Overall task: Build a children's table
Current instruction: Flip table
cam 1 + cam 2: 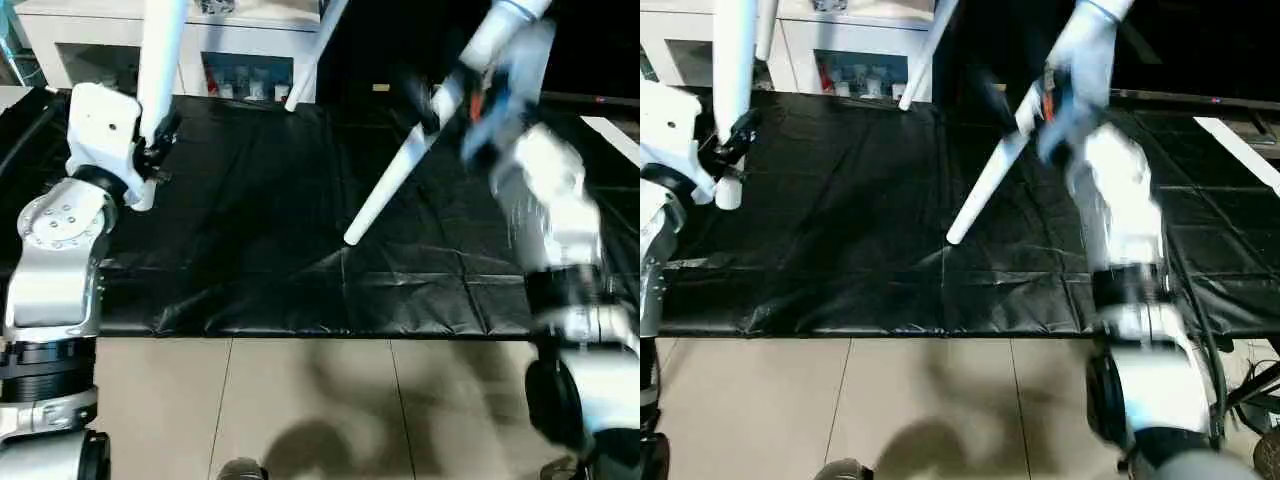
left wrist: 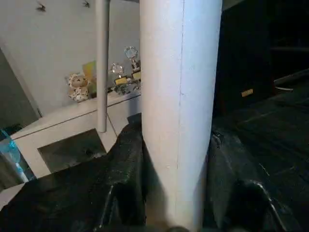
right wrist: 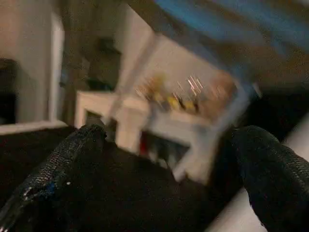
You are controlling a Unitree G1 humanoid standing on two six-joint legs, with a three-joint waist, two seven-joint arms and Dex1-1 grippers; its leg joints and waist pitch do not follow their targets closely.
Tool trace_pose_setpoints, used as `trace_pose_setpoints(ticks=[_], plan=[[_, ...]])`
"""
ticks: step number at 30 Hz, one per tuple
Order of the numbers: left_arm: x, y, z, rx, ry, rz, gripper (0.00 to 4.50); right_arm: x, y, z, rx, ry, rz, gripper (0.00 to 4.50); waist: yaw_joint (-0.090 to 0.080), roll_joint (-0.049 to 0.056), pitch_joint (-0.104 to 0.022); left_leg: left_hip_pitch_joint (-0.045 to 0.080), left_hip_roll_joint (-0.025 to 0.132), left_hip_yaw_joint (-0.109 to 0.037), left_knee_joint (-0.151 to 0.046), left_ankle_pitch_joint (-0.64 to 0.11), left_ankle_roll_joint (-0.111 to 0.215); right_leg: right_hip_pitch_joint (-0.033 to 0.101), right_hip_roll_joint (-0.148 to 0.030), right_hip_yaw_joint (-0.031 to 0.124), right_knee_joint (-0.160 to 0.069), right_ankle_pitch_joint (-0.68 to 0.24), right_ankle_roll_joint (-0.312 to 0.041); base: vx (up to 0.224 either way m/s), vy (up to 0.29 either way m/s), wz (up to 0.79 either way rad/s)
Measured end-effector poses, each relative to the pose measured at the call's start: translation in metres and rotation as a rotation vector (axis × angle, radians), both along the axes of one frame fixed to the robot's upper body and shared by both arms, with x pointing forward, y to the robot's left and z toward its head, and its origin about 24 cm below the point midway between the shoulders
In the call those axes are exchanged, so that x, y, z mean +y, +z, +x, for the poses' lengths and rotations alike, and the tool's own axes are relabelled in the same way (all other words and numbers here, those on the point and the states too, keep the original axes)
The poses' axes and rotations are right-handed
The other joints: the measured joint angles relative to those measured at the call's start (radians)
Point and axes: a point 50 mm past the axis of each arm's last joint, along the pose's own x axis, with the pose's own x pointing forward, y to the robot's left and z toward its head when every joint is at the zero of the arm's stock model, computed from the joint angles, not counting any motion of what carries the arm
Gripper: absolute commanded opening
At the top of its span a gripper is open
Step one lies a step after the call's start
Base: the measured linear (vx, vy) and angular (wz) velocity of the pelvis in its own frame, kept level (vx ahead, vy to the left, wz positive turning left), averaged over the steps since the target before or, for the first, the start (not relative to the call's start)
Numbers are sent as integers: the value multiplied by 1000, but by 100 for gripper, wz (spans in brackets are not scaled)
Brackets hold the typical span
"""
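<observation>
A white tapered leg of the children's table stands upright at the left. My left gripper is shut on its lower part. In the left wrist view the leg fills the gap between the black fingers. A second white leg slants down from the upper right, its narrow tip low over the black sheet. My right gripper is blurred and close beside this leg's upper part. It stands open, its fingers wide apart with nothing between them.
A third white leg leans at the back by the white cabinet with glass doors. The black sheet covers the table top ahead, with beige tiles in front of it. A white strip lies at the far right.
</observation>
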Motion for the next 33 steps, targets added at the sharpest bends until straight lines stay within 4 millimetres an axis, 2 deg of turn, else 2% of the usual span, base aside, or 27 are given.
trace_pose_setpoints(ticks=[8, 14, 20, 28, 33], plan=[[3, -3, -2, 9, 3, 0, 156, -13, -24, -8, 112, -29, 28, 450, -5, -1, 0, 1, 0, 0, -1, 0, 0, 1, 0, 0, 0, 0, 0, 0, 0, 0], [5, -5, -4, 12, 4, -2, 156, -15, -25, -11, 134, -49, 48, 450, -5, -1, -1, 2, 0, 0, -1, 0, 0, 1, 0, 0, 0, -3, 4, 0, 0, 0], [10, -7, -6, 23, 15, 13, 156, -25, -41, 7, 230, -109, 120, 450, -8, -3, -2, 2, 0, 0, -1, 0, 0, 0, 0, 0, 0, -2, 4, 0, 0, 0], [12, -8, -6, 30, 2, 16, 156, -6, -39, 19, 237, 64, 183, 450, -10, -2, -1, 1, 0, 0, -1, 0, 0, 0, 0, 0, 0, 0, 0, 0, 0, 0], [15, -13, -4, 51, 7, 8, 156, -1, -41, 23, 254, 92, 185, 450, -11, -2, -1, 1, 1, 0, -2, 0, 0, -1, 0, -1, 0, 0, -1, 0, 0, 0]])
